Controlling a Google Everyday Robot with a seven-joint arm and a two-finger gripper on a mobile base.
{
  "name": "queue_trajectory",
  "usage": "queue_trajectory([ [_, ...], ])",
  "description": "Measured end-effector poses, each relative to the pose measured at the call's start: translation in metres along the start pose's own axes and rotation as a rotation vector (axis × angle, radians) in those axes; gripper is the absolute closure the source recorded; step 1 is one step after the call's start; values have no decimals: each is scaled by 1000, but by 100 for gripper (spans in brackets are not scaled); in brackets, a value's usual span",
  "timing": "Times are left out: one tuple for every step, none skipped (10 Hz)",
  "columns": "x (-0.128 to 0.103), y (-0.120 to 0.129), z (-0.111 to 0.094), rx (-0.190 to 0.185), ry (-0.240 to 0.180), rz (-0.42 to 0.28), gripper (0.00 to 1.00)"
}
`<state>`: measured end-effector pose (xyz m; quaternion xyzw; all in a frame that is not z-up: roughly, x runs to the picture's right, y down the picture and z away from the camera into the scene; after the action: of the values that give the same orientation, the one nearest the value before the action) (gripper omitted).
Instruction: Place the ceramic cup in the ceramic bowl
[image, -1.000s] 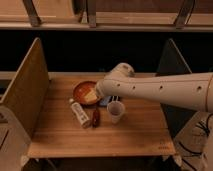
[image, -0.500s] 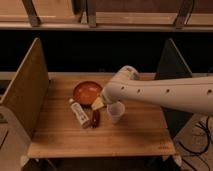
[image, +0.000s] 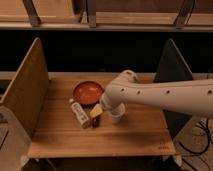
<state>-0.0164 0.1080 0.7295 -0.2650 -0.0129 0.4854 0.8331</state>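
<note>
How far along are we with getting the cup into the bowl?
Nothing completed: the ceramic cup stands on the table, outside the ceramic bowl, which looks empty. Under way: the hand is well above the table near the cup; a grip isn't confirmable. Left: lift the cup and set it in the bowl.

The bench (image: 60, 135) is pale wood with a matt, faintly grained top. The left panel (image: 27, 85) standing on its edge looks like the same wood, while the right panel (image: 172, 70) is dark and dull. The ceramic bowl (image: 88, 92) is smooth and glazed, with a soft sheen on its orange-red inside. The ceramic cup (image: 117, 116) is plain white and smooth. The arm (image: 165, 95) wears a smooth, matt white shell that looks like hard plastic. Its gripper (image: 102, 110), well above the bench near the cup, shows a pale yellowish, dull surface. The white bottle (image: 80, 113) looks like smooth plastic and carries a label.
</note>
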Motion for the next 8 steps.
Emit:
queue_trajectory([
  [2, 6, 12, -24, 24, -1, 20],
  [2, 8, 24, -39, 47, -3, 20],
  [1, 9, 31, -45, 64, -6, 20],
  [0, 10, 40, -49, 86, -11, 20],
  [0, 6, 47, -47, 106, -7, 20],
  [0, 2, 52, -43, 118, -2, 20],
  [0, -4, 58, -37, 135, 8, 20],
  [-1, -9, 67, -33, 158, 23, 20],
])
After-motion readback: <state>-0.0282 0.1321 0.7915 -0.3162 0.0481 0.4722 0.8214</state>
